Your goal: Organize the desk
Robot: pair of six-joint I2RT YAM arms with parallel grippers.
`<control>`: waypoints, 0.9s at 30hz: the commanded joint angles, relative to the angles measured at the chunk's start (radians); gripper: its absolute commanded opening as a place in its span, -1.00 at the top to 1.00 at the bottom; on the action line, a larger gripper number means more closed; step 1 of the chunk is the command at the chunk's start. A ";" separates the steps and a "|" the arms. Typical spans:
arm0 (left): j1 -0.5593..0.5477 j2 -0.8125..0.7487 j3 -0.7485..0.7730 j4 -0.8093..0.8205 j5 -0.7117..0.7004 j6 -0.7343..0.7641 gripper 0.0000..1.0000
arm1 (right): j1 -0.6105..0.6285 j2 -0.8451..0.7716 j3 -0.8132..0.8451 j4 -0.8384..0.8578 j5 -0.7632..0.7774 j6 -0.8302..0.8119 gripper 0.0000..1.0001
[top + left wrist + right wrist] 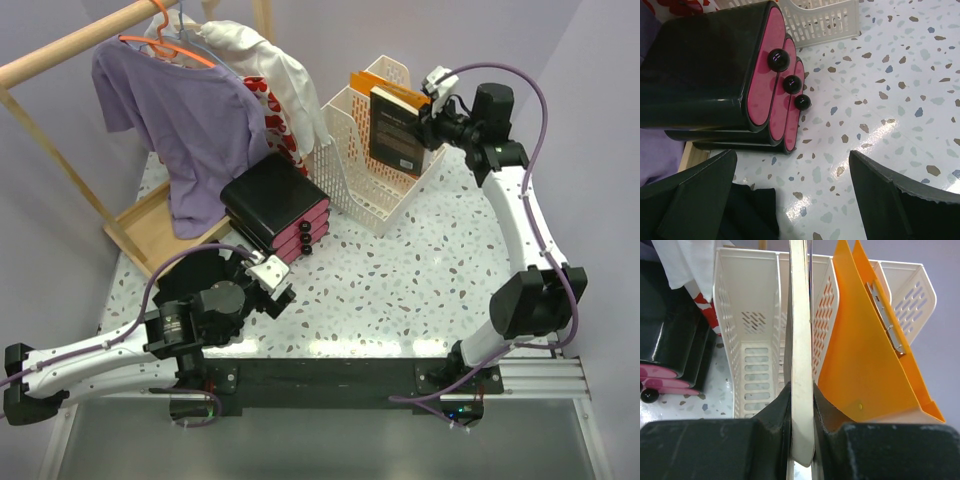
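Observation:
The desk (400,285) is a white speckled tabletop with a black front edge. My right gripper (432,112) is shut on a black book (395,130) and holds it upright over the white file organizer (365,165). In the right wrist view the book (801,315) shows edge-on between my gripper's jaws (802,390), above a divider of the organizer (747,340). An orange folder (865,355) stands in the slot to the right. My left gripper (272,280) is open and empty, well above the desk (890,75), in front of a black drawer unit (700,70).
The drawer unit (275,205) has three pink drawers with black knobs (778,59). A clothes rack with a purple shirt (185,120) and a white garment (275,60) stands at the back left on a wooden base (140,230). Dark fabric (747,210) lies beside my left finger.

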State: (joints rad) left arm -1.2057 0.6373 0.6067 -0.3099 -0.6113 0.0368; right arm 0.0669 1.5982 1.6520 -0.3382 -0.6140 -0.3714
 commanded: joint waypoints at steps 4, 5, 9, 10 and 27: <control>0.001 -0.002 0.002 0.014 -0.007 -0.011 -1.00 | 0.031 0.063 0.068 0.152 0.011 0.058 1.00; 0.001 -0.002 0.002 0.014 -0.007 -0.008 -0.99 | 0.031 0.090 0.071 0.163 0.001 0.072 1.00; 0.001 -0.008 0.001 0.015 -0.010 -0.009 -0.99 | 0.036 0.167 0.106 0.201 -0.026 0.095 1.00; 0.001 -0.010 0.001 0.015 -0.011 -0.009 -0.99 | 0.037 0.181 0.115 0.206 -0.030 0.095 1.00; 0.001 -0.014 -0.005 0.022 -0.027 -0.011 -1.00 | 0.048 0.313 0.031 0.304 -0.101 0.097 0.44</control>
State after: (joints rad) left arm -1.2057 0.6289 0.6067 -0.3096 -0.6155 0.0368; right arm 0.1059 1.9259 1.6768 -0.1551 -0.6754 -0.2783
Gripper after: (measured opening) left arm 0.995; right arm 0.196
